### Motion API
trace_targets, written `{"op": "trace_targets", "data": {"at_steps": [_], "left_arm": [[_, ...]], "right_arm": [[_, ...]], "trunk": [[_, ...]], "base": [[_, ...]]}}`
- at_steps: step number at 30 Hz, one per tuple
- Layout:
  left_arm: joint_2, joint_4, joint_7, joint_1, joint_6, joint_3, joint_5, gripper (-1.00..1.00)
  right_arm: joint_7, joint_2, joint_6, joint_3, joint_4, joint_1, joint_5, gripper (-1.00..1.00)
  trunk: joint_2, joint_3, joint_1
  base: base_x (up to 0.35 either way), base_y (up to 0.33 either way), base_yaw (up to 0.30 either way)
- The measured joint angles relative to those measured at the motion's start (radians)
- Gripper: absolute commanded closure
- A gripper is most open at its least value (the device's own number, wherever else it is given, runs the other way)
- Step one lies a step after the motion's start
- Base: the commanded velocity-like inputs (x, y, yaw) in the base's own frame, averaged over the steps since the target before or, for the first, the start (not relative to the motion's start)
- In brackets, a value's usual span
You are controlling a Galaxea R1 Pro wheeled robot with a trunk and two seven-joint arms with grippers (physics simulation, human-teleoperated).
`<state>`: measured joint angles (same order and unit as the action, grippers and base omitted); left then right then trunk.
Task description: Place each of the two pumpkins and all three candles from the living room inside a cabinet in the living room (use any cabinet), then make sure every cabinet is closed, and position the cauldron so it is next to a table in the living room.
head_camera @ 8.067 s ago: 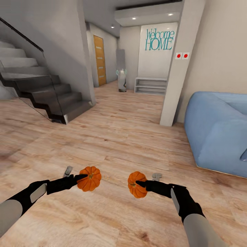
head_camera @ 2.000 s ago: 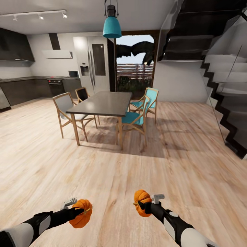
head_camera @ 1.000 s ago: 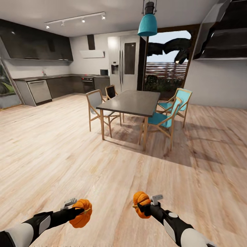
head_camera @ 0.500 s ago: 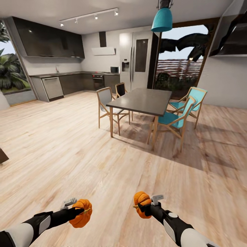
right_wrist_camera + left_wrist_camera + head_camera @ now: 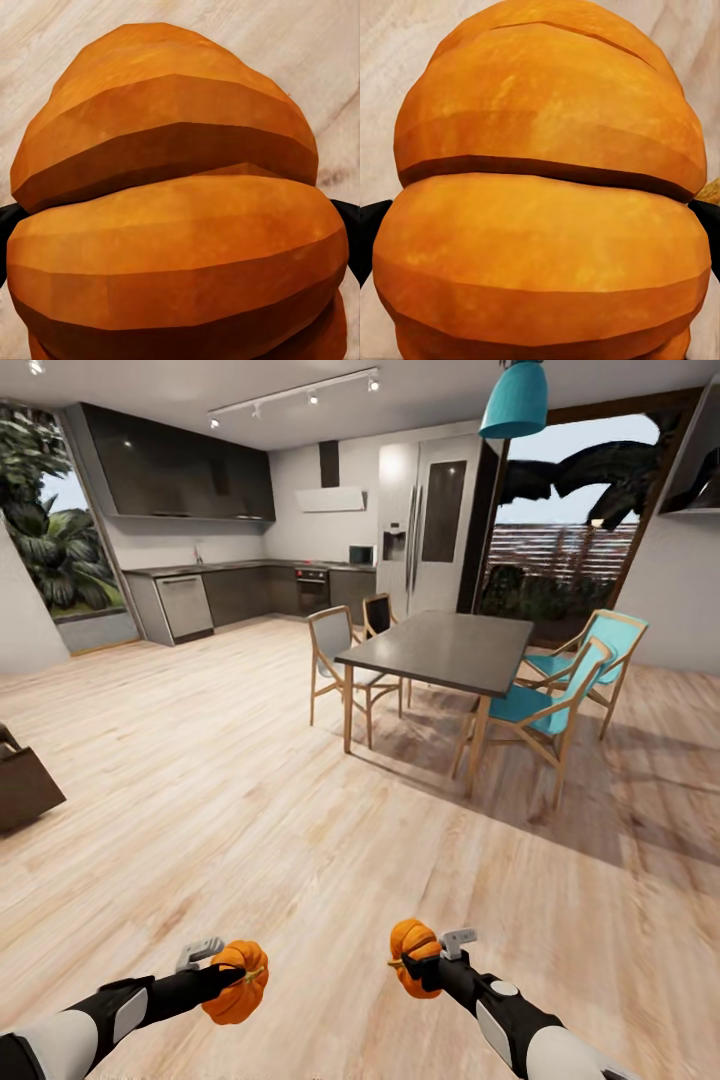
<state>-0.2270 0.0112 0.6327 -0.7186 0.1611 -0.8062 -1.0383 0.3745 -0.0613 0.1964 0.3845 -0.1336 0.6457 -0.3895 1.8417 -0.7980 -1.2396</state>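
Observation:
I hold one orange pumpkin in my left gripper, low over the wooden floor at the left of the head view. My right gripper is shut on the other pumpkin, level with the first. Up close, the left wrist view shows its ribbed pumpkin between black fingertips. The right wrist view shows the same for its pumpkin. A dark brown low wooden piece, possibly a cabinet end, juts in at the left edge. Candles, cauldron and the living-room table are out of view.
A dining table with several chairs stands ahead to the right, under a teal lamp. Kitchen counters and a fridge line the far wall. Open wooden floor lies between me and them.
The camera has swung left: the staircase and dining table slid right, and the kitchen, a window with palms and the dark brown piece came into view. Both arms keep their pumpkins unchanged.

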Motion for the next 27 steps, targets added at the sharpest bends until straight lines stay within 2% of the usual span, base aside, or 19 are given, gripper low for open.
{"op": "trace_targets", "data": {"at_steps": [27], "left_arm": [[0.000,0.001,-0.001,0.000,0.000,0.000,0.000,1.00]], "right_arm": [[-0.001,0.000,0.002,0.000,0.000,0.000,0.000,1.00]], "trunk": [[0.000,-0.037,0.000]], "base": [[0.000,0.000,0.172]]}}
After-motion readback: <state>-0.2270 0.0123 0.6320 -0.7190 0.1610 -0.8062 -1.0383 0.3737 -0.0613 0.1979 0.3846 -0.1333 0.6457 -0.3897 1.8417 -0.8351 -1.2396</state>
